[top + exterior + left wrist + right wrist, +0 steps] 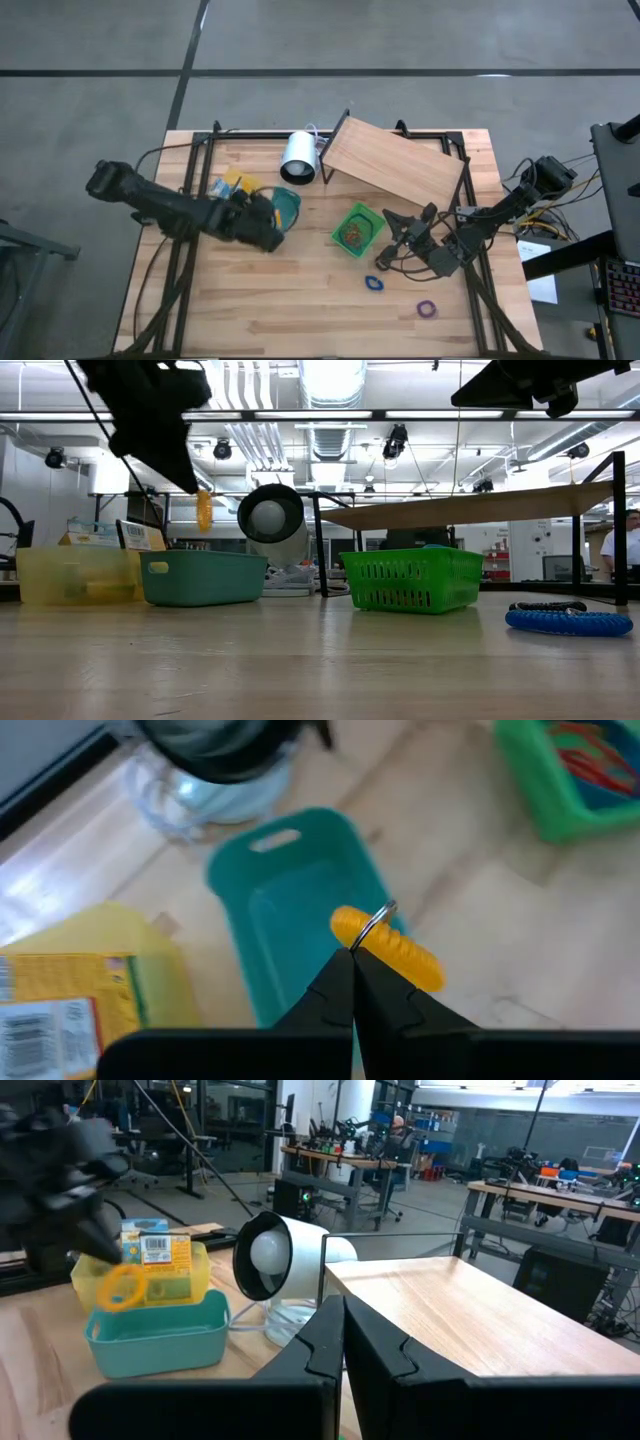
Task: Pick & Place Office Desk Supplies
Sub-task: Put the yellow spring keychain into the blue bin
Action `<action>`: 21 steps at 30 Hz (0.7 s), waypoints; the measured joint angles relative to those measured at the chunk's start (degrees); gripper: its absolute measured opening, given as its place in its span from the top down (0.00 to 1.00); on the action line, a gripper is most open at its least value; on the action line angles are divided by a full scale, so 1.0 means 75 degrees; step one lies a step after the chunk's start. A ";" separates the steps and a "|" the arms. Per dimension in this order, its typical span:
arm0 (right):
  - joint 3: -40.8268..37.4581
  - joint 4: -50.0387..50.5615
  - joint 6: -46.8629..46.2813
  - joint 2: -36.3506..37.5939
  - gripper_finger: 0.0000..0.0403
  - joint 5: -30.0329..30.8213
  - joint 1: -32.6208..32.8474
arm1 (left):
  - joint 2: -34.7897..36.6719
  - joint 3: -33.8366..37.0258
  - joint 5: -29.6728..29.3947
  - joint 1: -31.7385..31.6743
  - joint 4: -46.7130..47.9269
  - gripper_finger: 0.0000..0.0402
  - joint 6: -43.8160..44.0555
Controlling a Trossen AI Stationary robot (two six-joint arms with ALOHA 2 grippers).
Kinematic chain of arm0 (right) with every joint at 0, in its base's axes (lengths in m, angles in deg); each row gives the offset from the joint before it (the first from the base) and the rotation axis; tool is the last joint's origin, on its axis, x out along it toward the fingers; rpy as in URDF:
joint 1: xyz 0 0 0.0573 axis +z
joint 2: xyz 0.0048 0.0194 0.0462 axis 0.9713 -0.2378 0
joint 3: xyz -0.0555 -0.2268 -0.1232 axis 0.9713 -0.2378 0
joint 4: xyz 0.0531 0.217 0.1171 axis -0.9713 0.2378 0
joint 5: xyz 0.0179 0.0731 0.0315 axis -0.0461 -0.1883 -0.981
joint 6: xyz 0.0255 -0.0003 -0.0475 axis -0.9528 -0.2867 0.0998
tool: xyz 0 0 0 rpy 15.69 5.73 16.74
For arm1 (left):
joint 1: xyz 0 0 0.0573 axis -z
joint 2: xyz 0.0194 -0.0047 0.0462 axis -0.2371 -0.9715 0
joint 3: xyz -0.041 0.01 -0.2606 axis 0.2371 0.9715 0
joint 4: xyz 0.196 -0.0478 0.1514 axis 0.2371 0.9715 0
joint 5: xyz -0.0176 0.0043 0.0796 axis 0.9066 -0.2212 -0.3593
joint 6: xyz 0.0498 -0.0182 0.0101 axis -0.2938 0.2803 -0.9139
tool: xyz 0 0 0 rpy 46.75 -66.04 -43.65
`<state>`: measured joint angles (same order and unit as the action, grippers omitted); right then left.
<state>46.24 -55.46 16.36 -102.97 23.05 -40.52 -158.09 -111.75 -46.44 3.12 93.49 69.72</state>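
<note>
High view showed the left gripper [275, 222] hanging over the teal bin [289, 203] near the table's back left, with a yellow bin [232, 186] just beside it. In the left wrist view its jaws were pressed together on the thin metal ring of an orange coil band [392, 948], which dangled above the teal bin's open interior. From table height the same band [204, 510] hung clear of the teal bin [200, 578], above its rim and apart from it. The yellow bin [160, 1270] held a yellow box with a barcode label [152, 1245].

The right gripper [392, 248] waited toward the table's right, close to the green basket [357, 229], its fingers closed on nothing. The green basket held several thin loops, some of them red. A blue band [374, 284] lay on the wood in front of the basket, and a purple band [427, 309] lay farther forward and to the right, well apart from both bins.

The white lamp stood on its base behind the teal bin, beside the slanted wooden board [394, 162].
</note>
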 joint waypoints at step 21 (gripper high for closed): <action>0.0000 0.0000 -0.0003 0.0000 0.98 0.0000 -0.0002 | -0.1116 0.0016 0.2023 -0.1806 -0.0441 1.00 -0.0396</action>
<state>46.24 -55.46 16.33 -102.97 23.05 -40.54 -166.46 -111.63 -31.27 -10.42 90.18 66.75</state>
